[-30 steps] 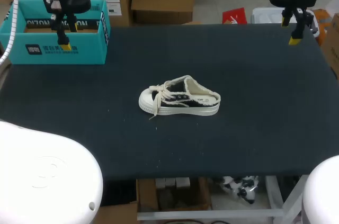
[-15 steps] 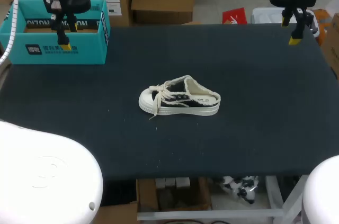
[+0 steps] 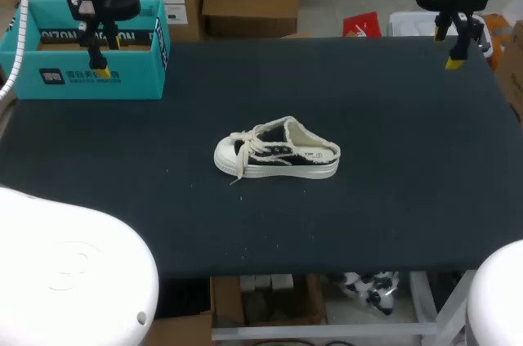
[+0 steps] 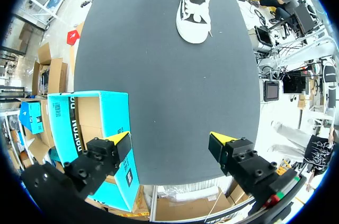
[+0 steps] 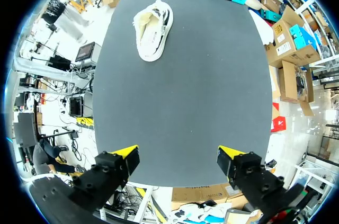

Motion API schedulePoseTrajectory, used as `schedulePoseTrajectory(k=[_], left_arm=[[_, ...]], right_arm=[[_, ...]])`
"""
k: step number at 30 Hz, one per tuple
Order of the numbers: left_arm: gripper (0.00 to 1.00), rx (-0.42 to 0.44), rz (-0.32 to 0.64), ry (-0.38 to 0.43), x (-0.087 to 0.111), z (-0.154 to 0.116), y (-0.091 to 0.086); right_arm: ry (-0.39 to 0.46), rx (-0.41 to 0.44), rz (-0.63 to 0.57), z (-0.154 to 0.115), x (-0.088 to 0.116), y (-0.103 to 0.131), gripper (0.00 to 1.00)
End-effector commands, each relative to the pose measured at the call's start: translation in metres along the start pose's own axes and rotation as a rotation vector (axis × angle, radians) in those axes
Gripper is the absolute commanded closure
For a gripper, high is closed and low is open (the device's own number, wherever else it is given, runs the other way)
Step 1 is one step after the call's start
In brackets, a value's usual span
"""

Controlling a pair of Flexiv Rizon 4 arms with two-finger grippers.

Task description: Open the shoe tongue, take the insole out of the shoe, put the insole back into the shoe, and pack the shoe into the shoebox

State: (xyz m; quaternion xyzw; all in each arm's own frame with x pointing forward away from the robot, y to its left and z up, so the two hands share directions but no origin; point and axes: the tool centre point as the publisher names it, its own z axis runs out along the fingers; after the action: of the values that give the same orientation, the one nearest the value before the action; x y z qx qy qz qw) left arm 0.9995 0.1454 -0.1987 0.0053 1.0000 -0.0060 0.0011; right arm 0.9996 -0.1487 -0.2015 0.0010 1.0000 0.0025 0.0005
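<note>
Step one pending: my left gripper [image 4: 170, 142] and right gripper [image 5: 178, 153] hang wide open, empty; next I reach the black-and-white canvas shoe [image 3: 276, 150] on the bench [image 3: 392, 199] and lift its tongue [image 3: 271, 135].

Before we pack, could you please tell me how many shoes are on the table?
1: the shoe lies at the middle of the table; the inside of the shoebox is partly hidden.

Black-and-cream shoe [image 3: 278, 150], teal shoebox [image 3: 90, 47], black table [image 3: 368, 215].

Bright, even overhead light casts soft shadows.
</note>
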Motion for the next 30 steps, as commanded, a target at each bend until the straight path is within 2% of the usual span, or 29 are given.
schedulePoseTrajectory(k=[1, 7, 13, 16, 18, 30], left_arm=[[0.0, -0.007, 0.001, -0.018, 0.008, -0.008, -0.01], [0.0, 0.009, -0.064, -0.001, 0.017, -0.01, -0.026], [0.0, -0.013, -0.175, 0.026, 0.025, -0.007, -0.044], [0.0, -0.049, -0.283, 0.039, 0.03, -0.003, -0.052], [0.0, -0.091, -0.301, 0.019, 0.034, 0.0, -0.059], [0.0, -0.091, -0.301, 0.019, 0.034, 0.0, -0.059]], right_arm=[[0.011, -0.039, 0.029, 0.008, 0.007, 0.008, 0.0], [0.006, -0.192, 0.085, 0.022, 0.025, 0.024, 0.0], [-0.011, -0.286, 0.128, 0.037, 0.046, 0.049, 0.0], [-0.02, -0.315, 0.146, 0.044, 0.053, 0.062, 0.0], [-0.025, -0.349, 0.163, 0.048, 0.056, 0.07, 0.0], [-0.024, -0.358, 0.162, 0.049, 0.057, 0.075, 0.0]])
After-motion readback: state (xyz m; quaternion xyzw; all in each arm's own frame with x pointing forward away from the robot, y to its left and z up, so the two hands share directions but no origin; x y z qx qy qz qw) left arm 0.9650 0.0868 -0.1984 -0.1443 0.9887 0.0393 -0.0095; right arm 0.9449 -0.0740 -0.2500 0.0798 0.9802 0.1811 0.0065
